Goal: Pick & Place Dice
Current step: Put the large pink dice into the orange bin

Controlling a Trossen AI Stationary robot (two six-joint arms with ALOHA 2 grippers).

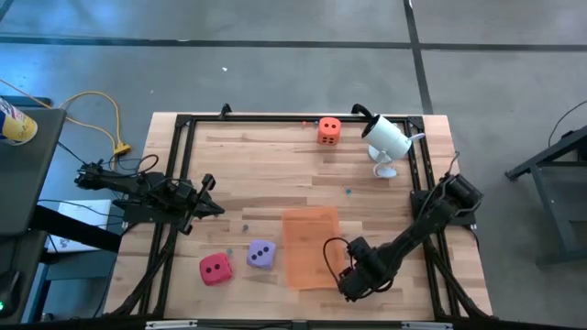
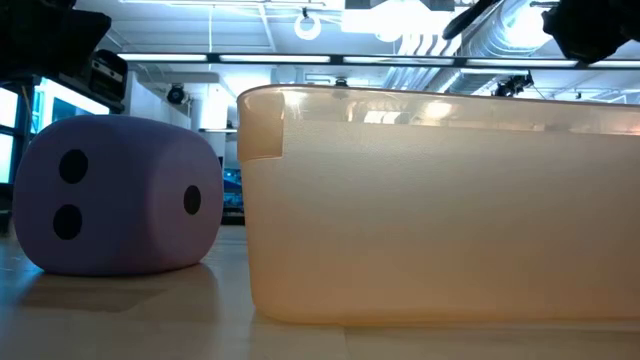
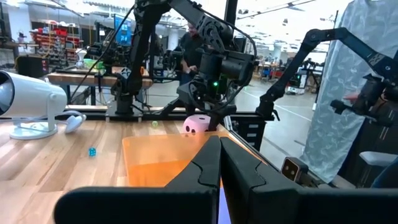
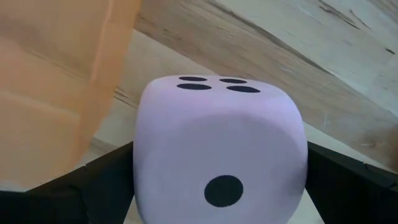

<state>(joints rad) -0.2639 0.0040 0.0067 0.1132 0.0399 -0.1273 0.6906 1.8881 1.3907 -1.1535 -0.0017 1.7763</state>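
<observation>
My right jaws [image 4: 217, 205] are spread wide with the pink die [image 4: 221, 149] sitting between the two fingers, low over the tabletop [image 1: 275, 156] just beside the near right corner of the translucent orange bin [image 1: 310, 247]; I cannot tell whether the fingers press on it. My left jaws [image 1: 209, 203] are pressed together and empty, resting at the left edge. The purple die [image 1: 261, 254] and red die [image 1: 215, 269] lie left of the bin, and the orange die [image 1: 329, 131] is at the far edge near the white camera [image 1: 387, 139].
</observation>
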